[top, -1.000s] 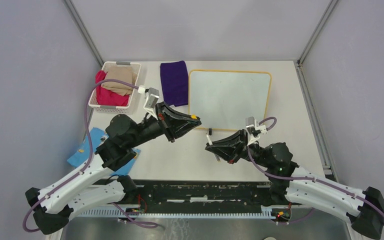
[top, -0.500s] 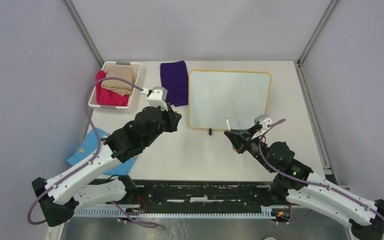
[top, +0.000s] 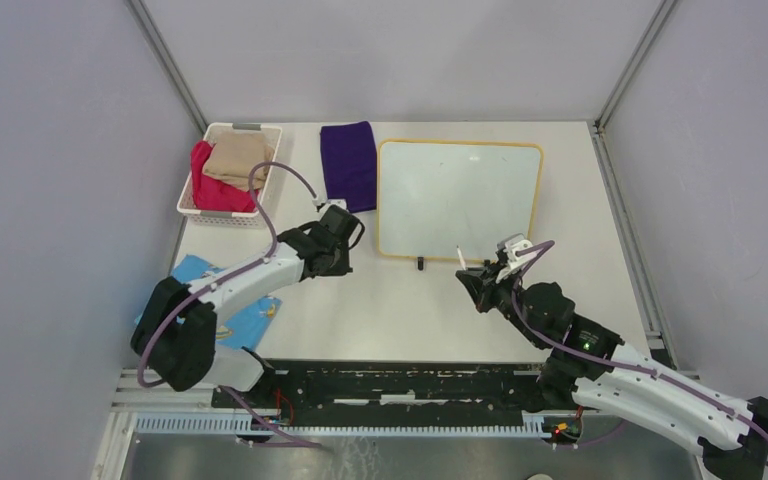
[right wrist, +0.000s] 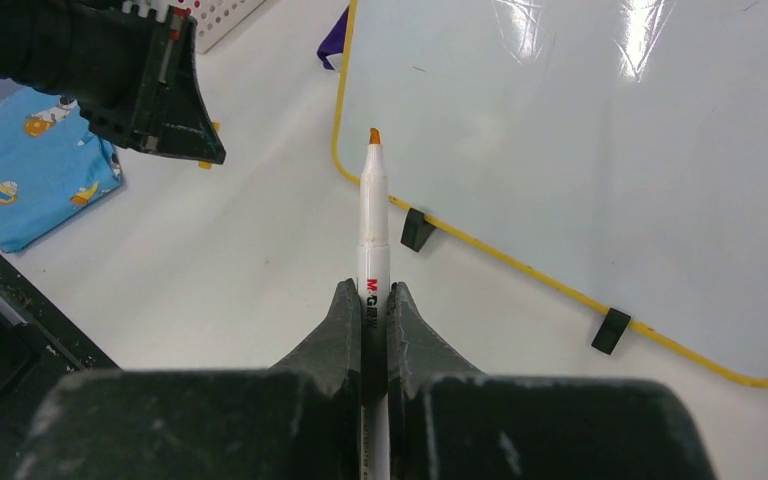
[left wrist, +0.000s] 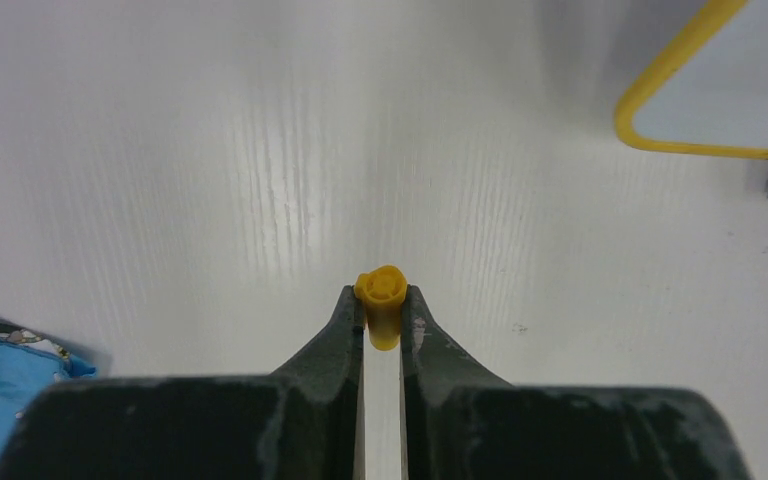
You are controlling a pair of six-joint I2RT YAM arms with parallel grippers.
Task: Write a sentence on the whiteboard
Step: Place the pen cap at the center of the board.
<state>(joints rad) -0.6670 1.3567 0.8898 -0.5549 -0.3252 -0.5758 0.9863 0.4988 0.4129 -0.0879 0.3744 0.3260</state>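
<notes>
Well, the right gripper (right wrist: 372, 292) is clamping the seemingly light, stiff marker (right wrist: 372, 215) by its barrel while the left gripper (left wrist: 381, 300) is pinching the yellow cap (left wrist: 380, 286).

Open counter (top: 400, 300) lies between left hand (left wrist: 380, 300) and right hand (right wrist: 375, 295); whiteboard (top: 460, 190), purple cloth (top: 348, 165) and basket (top: 218, 216) block the far side.

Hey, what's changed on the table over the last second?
The left end effector, gripping the yellow cap, pulled back leftward. The right end effector swung the marker toward the whiteboard, tip now at its near edge. Nothing grabbed or released; whiteboard, basket and purple cloth stayed put.
</notes>
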